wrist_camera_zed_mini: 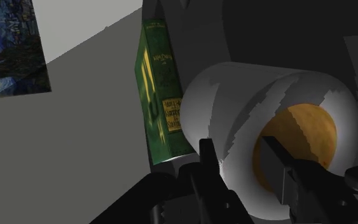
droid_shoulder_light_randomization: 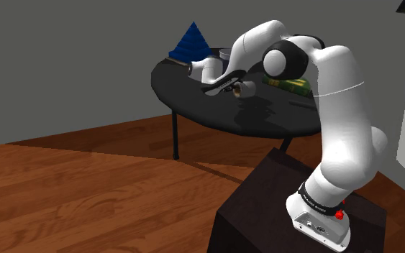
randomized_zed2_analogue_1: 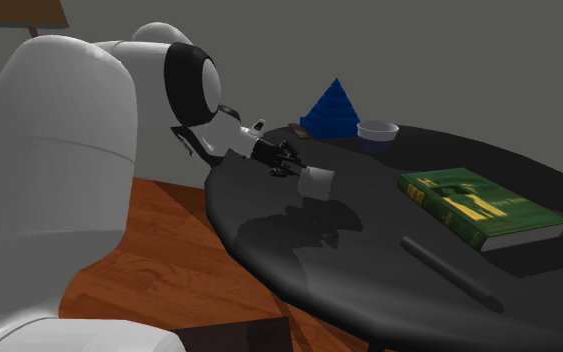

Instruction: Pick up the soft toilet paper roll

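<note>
The white toilet paper roll [wrist_camera_zed_mini: 234,89] with a brown core lies on its side at the gripper's tip. My black gripper [wrist_camera_zed_mini: 241,149] is shut on the roll's wall, with one finger against the outer paper and the other inside the core. In the second exterior view the roll [randomized_zed2_analogue_1: 316,181] sits at the end of the gripper [randomized_zed2_analogue_1: 291,165], just over the round black table [randomized_zed2_analogue_1: 369,280], with a shadow beneath it. I cannot tell whether it touches the top. In the shoulder view the gripper [droid_shoulder_light_randomization: 233,85] holds the roll [droid_shoulder_light_randomization: 247,88] near the table's middle.
A green book [randomized_zed2_analogue_1: 481,205] lies beyond the roll, and a dark rod [randomized_zed2_analogue_1: 449,272] lies nearer the table's edge. A blue cone [randomized_zed2_analogue_1: 333,107] and a small pale bowl [randomized_zed2_analogue_1: 377,130] stand at the table's far side. Wooden floor surrounds the dark stand [droid_shoulder_light_randomization: 265,208].
</note>
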